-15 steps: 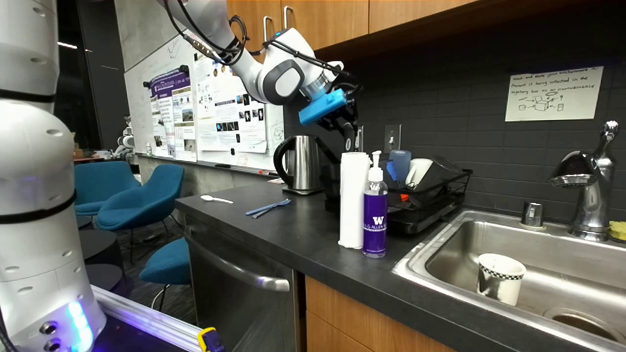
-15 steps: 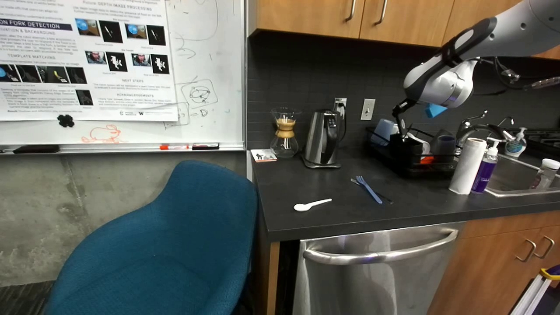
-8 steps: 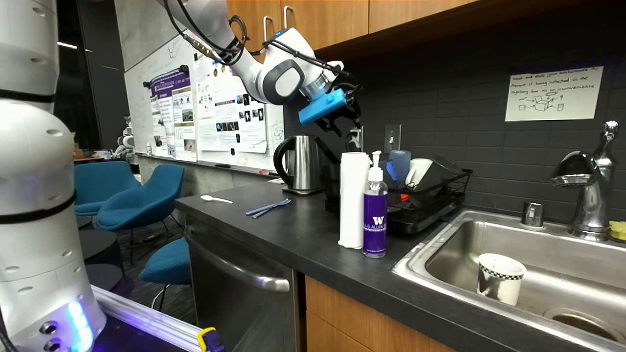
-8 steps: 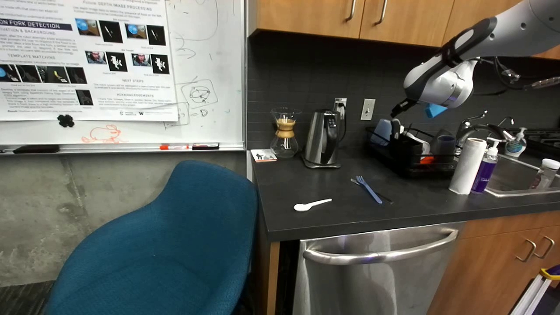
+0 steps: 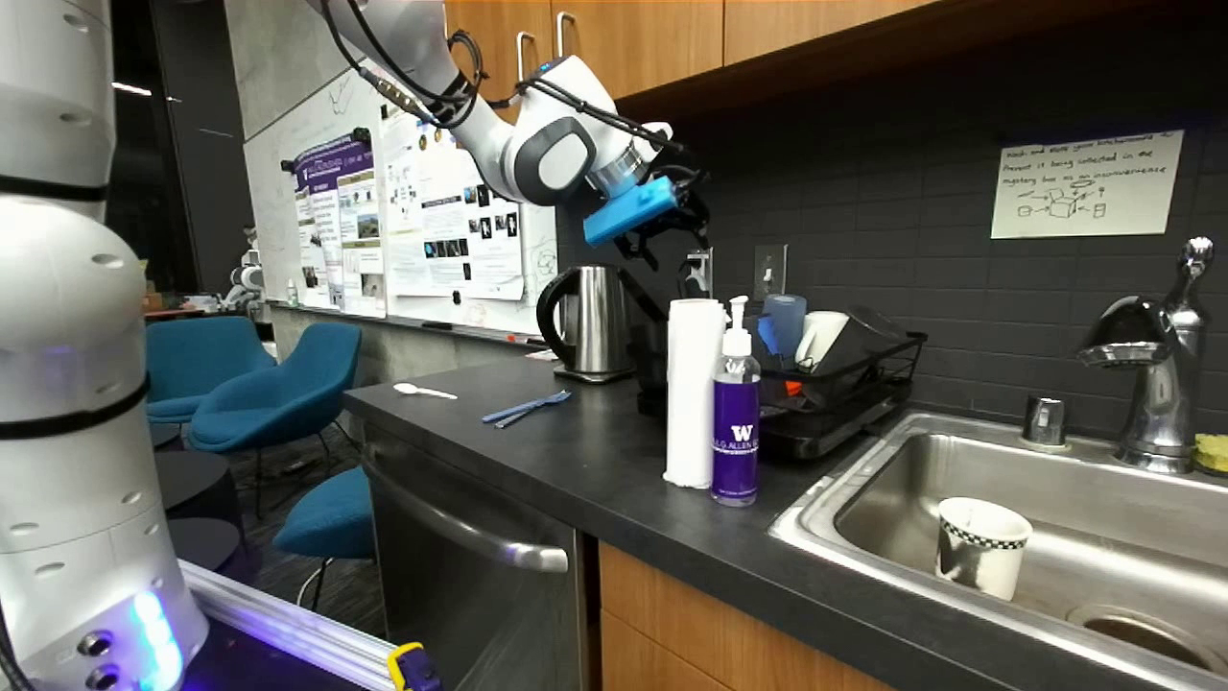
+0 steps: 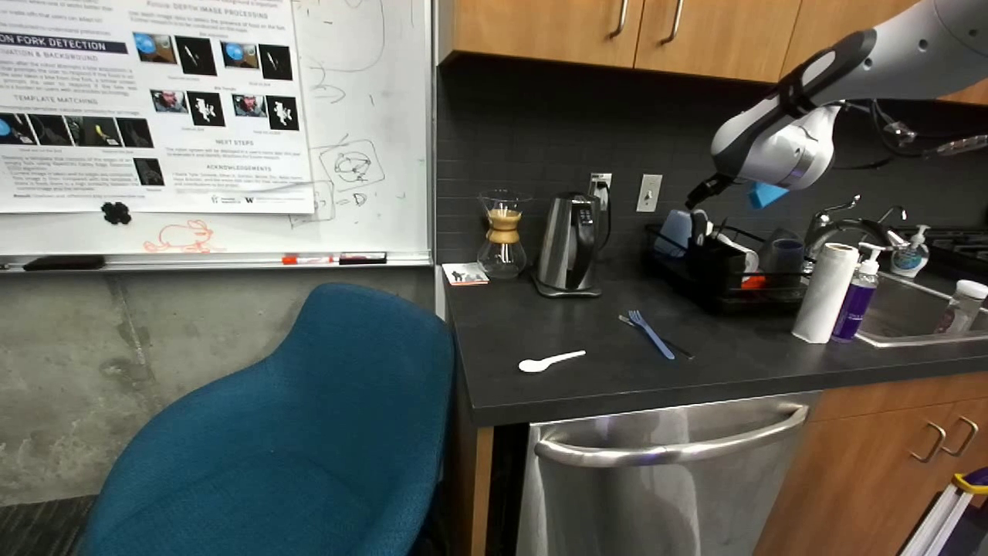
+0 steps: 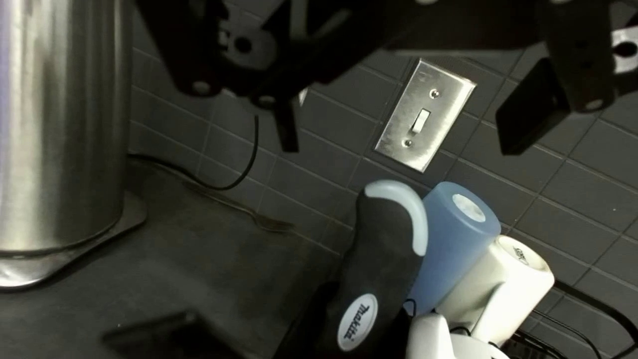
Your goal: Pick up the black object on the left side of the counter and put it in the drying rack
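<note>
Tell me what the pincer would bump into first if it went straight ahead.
Probably the dark tiled wall near the light switch, framed by the open pincer in the wrist view. Depth is unclear; it might first clip the black Makita object.

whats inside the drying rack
The drying rack holds a blue cup, a white mug, darker dishes, something orange and a black handle labelled Makita. Anything below is covered, including the handle's lower end.
</note>
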You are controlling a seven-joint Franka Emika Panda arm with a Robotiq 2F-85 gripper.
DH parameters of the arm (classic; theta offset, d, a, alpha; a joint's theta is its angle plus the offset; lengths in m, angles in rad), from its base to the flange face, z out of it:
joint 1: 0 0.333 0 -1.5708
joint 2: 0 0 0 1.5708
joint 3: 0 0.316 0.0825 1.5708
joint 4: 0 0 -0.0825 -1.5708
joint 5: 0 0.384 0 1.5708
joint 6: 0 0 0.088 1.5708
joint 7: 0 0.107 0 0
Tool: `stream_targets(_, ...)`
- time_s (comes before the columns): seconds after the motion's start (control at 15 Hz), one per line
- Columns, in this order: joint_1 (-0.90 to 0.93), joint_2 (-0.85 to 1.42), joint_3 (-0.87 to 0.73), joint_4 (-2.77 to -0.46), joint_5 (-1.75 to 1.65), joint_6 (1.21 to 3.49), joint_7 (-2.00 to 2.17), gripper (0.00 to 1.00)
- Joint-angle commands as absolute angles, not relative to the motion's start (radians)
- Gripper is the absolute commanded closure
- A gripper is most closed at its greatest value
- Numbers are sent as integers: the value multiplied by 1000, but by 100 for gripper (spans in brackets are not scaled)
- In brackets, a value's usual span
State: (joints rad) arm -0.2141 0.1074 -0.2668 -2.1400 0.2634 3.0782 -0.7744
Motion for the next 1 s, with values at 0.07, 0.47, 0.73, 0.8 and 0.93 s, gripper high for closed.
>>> stream_targets(0.07,-199,49,-270,-2180,254,3047,-743,0)
stream_targets(0.47,-187,-7,-276,-2221,180,2967,-632,0)
stream_targets(0.73,-188,-45,-268,-2242,78,2903,-505,0)
stream_targets(0.8,-188,-58,-265,-2245,55,2883,-481,0)
stream_targets(0.93,-203,-84,-247,-2252,-5,2842,-415,0)
